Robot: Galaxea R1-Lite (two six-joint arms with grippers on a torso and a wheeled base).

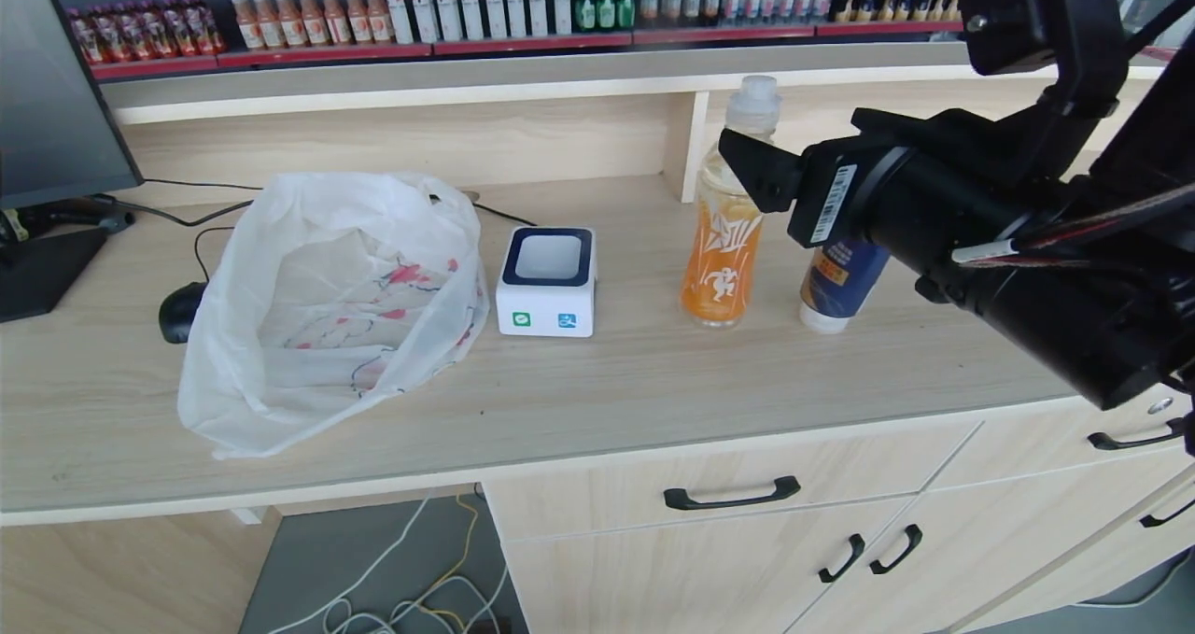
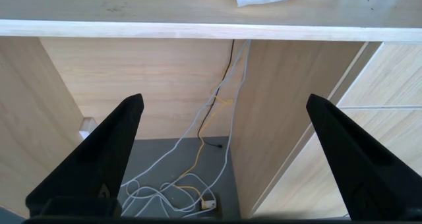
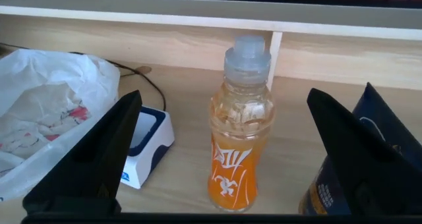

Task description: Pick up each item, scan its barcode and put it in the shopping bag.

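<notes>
The bench (image 1: pixel 653 382) is seen across mid-frame, with the shopping bag (image 1: pixel 327 307) slumped centre-left. First pick seems to be in hand: the right arm (image 1: pixel 980 232) is held level at upper right, and the right jaws are spread wide with nothing held, aimed at the orange bottle (image 1: pixel 721 232) right of centre. Next they'd need to be brought round it and closed. The left jaws are spread wide too, nothing held.

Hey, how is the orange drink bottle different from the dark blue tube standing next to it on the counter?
The orange bottle is see-through plastic with an orange label; the blue tube is opaque and dark. The orange bottle looks plainly taller than the blue tube. The bottle's cap sits on top, while the tube stands on its white cap. Both are upright on the counter, side by side.
</notes>
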